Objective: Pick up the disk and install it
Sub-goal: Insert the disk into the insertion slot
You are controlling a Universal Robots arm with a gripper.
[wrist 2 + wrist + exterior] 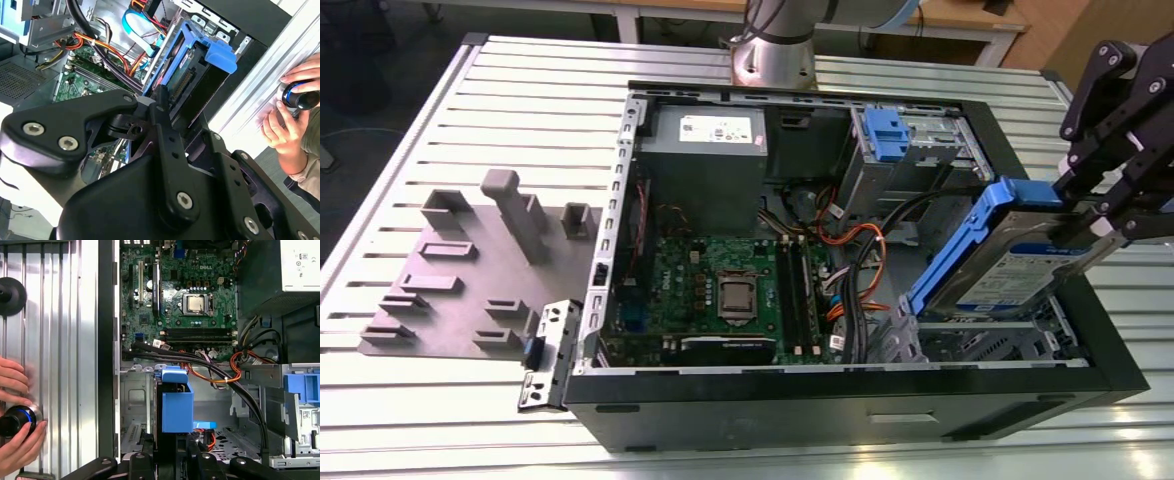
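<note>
The disk [1003,258] is a silver-grey drive with a white-and-blue label in a blue plastic carrier. It hangs tilted, its lower end dipping into the metal bay [987,338] at the open computer case's corner on the exterior view's right. My gripper [1083,228] is shut on the disk's upper end, coming in from the right of the exterior view. In the second wrist view the disk [197,57] sticks out past my black fingers [161,107] toward the case. The first wrist view looks down the disk's blue carrier [176,402] into the bay.
The open case [854,395] holds a grey power-supply box [707,140], a green motherboard [720,290], cable bundles [854,250] and a blue-latched cage [887,135]. A grey fixture plate [454,270] lies beside the case. A person's hands [15,410] grip a blue-ringed knob on the slatted table.
</note>
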